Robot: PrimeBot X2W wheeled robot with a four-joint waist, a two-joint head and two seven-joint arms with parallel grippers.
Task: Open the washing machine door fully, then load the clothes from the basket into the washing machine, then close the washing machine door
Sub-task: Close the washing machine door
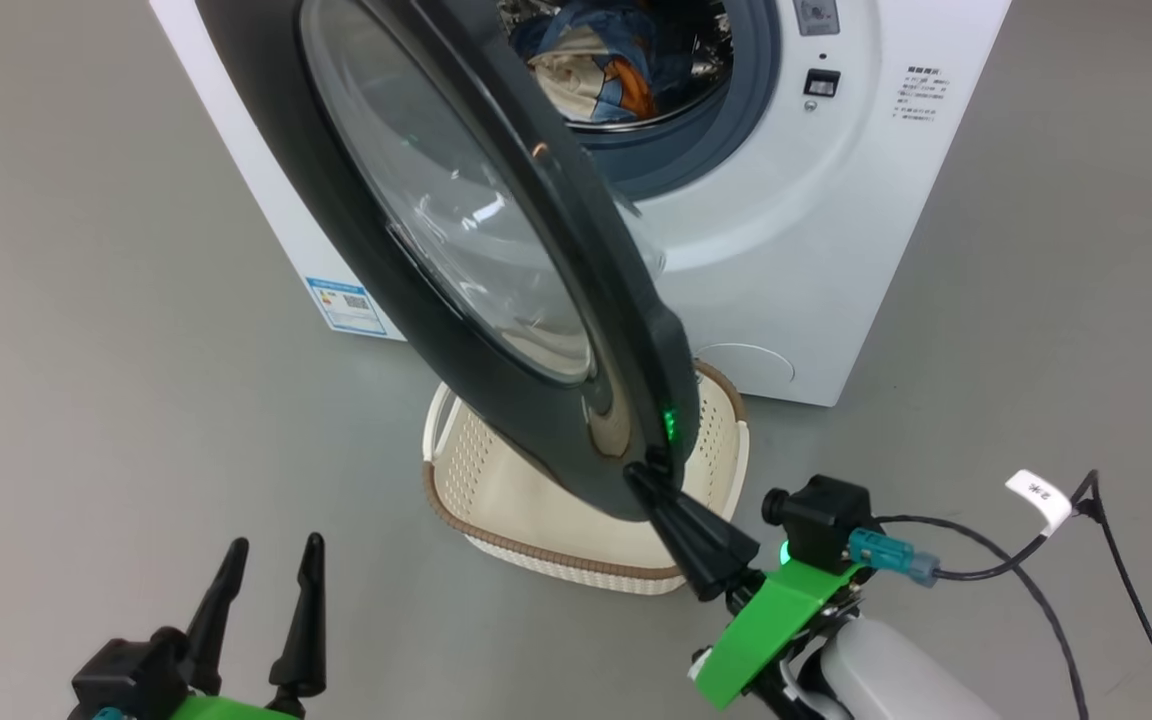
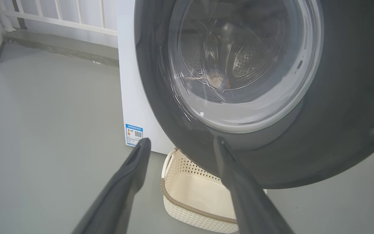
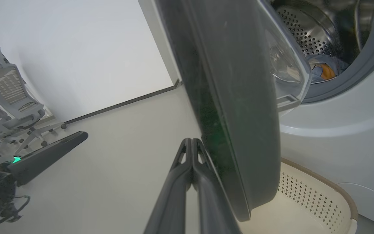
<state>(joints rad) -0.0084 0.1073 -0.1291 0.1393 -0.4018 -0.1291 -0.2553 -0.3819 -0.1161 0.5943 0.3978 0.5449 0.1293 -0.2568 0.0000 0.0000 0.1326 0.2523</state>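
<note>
The washing machine point(image 1: 836, 250) stands with its door point(image 1: 356, 230) half open, swung out over the basket point(image 1: 496, 500). The basket's inside looks bare. The clothes point(image 1: 596, 70), blue and orange-brown with some cream, lie in the steel drum. My right gripper point(image 1: 641, 478) is shut, and its joined fingertips point(image 3: 192, 144) press the outer black rim at the door's lower edge point(image 3: 239, 146). My left gripper point(image 1: 271, 575) hangs open at the lower left, apart from the door point(image 2: 336, 97) and holding nothing. Through the glass the clothes point(image 2: 218, 81) show faintly.
Grey floor spreads left and right of the machine. A black cable with a white tag point(image 1: 1036, 500) trails from my right wrist. Office chairs point(image 3: 11, 91) stand by a white wall. A white railing point(image 2: 60, 16) runs behind the machine.
</note>
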